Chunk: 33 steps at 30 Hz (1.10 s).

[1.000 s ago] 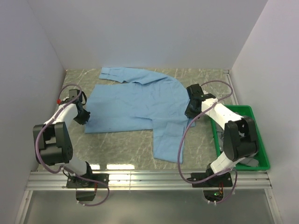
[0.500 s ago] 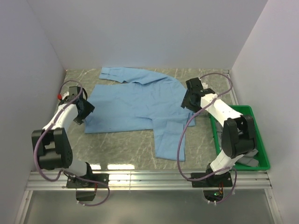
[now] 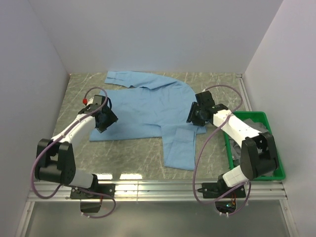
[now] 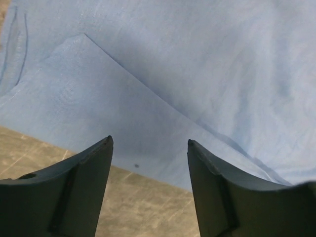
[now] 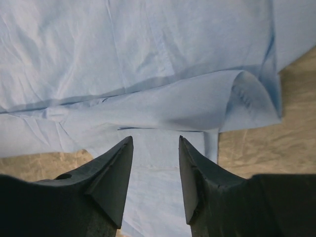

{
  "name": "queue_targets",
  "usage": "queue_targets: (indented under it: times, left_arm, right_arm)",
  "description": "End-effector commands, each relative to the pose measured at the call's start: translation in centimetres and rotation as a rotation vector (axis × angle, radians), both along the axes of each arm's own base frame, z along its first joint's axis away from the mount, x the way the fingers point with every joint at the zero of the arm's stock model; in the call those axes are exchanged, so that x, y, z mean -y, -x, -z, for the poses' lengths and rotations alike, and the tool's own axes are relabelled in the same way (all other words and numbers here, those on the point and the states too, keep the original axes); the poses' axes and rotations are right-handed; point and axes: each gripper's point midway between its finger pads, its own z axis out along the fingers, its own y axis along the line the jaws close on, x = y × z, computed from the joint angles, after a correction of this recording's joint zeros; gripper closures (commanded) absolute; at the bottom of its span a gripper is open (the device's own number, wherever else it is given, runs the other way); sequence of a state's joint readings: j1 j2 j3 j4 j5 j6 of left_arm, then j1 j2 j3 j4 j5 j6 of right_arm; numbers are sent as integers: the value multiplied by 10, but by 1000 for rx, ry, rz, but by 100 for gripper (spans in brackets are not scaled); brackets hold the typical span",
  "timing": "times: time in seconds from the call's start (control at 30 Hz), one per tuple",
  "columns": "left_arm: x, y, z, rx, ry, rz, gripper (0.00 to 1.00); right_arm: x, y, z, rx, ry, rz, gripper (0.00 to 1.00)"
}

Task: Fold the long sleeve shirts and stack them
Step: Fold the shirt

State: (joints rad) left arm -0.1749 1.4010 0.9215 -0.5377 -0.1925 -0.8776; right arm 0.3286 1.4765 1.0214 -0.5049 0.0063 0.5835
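Observation:
One light blue long sleeve shirt (image 3: 148, 106) lies spread flat on the marbled table, with one sleeve (image 3: 121, 77) reaching to the back left and a folded part (image 3: 178, 148) running toward the front. My left gripper (image 3: 107, 118) hovers over the shirt's left edge; in the left wrist view it (image 4: 149, 143) is open above the hem (image 4: 98, 123), with nothing between its fingers. My right gripper (image 3: 192, 114) is at the shirt's right edge. In the right wrist view it (image 5: 156, 139) stands open over a curled fold of cloth (image 5: 197, 106), holding nothing.
A green tray (image 3: 279, 160) stands at the right edge of the table with grey cloth (image 3: 238, 148) in it, partly under the right arm. White walls close in the left, back and right. Bare marbled table (image 3: 128, 153) shows in front of the shirt.
Both grippers have opened and let go of the cloth. The left arm has swung right, in over the shirt's left edge. The right gripper has shifted slightly left and forward.

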Motion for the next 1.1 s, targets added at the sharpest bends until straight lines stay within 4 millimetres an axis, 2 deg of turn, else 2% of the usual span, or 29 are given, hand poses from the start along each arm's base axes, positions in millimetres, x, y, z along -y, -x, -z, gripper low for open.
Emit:
queue_targets:
  times: [0.0, 0.1, 0.27, 0.33, 0.4, 0.53, 0.6, 0.63, 0.7, 0.77, 0.8, 0.83, 0.87, 0.97, 1.0, 1.07]
  left_arm:
    - [3, -9, 15, -7, 19, -23, 34]
    - [-1, -8, 31, -43, -5, -54, 38]
    - [-4, -5, 59, -118, -27, -74, 39]
    - [-4, -1, 67, -144, -26, -81, 39]
    - [-5, 2, 72, -159, -31, -88, 39]
    - [-5, 6, 72, -156, -25, -84, 37]
    - [-4, 6, 66, -146, -21, -70, 33]
    - [-3, 2, 56, -118, -19, -62, 29]
    - [-1, 0, 45, -91, -29, -29, 25]
    - [2, -6, 24, -28, -42, -1, 19]
    - [9, -7, 16, -6, -51, 35, 16]
    - [12, -12, -1, 41, -75, 75, 12]
    - [16, -13, -10, 65, -89, 100, 11]
    - [45, -19, -44, 184, -128, 261, 7]
    - [65, -19, -55, 233, -146, 362, 6]
    - [94, -18, -74, 309, -121, 482, 6]
  right_arm:
    - [-15, -15, 1, 24, -97, -6, 52]
    - [-10, -30, 9, 28, -93, 27, 55]
    - [6, -49, 27, 15, -94, 102, 57]
    - [13, -55, 40, -12, -93, 129, 58]
    - [20, -56, 54, -38, -81, 149, 59]
    - [28, -63, 65, -52, -77, 170, 60]
    - [29, -65, 62, -47, -65, 163, 60]
    - [30, -68, 57, -33, -59, 157, 60]
    - [31, -70, 40, 10, -52, 149, 58]
    - [35, -69, 26, 41, -19, 136, 55]
    - [32, -67, 12, 73, -21, 122, 51]
    - [38, -63, 9, 80, 20, 124, 48]
    - [34, -60, -6, 115, 27, 107, 42]
    - [35, -44, -13, 126, 81, 96, 33]
    - [31, -38, -22, 149, 77, 88, 27]
    - [33, -25, -19, 141, 75, 89, 22]
